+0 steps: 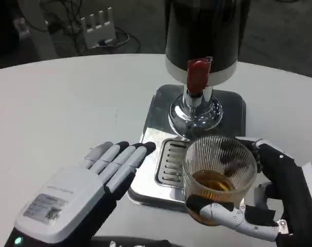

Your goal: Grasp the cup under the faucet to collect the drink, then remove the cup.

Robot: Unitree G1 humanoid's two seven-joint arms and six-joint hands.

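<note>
At the far left, beyond the edge of the white surface (53, 98), a white plug-in device (98, 27) with upright prongs and dark cables is being seen on the floor. Nearer the camera on the left, the left robot hand (89, 188) is being held flat well above the surface, palm down, with its fingers stretched out together and nothing in its hold; its dark fingertips (140, 148) are being seen against the left edge of the metal tray (157, 110).

In the middle, a dark drink dispenser (202, 31) is being carried on a shiny chrome foot (195, 110) that is standing on the tray. A red tap lever (198, 73) is being shown at the dispenser's front, and a slotted drain grille (170, 162) is lying in the tray in front of the foot.

To the right of the grille, the ribbed clear glass cup (219, 175) is being held upright over the front of the tray, below and in front of the tap, with amber drink filling its lower part. The cup is being gripped by the right robot hand (272, 198): dark fingers are being wrapped around its far right side, and the white thumb (223, 212) is being pressed across its near lower wall. The cup's base is not touching the tray.
</note>
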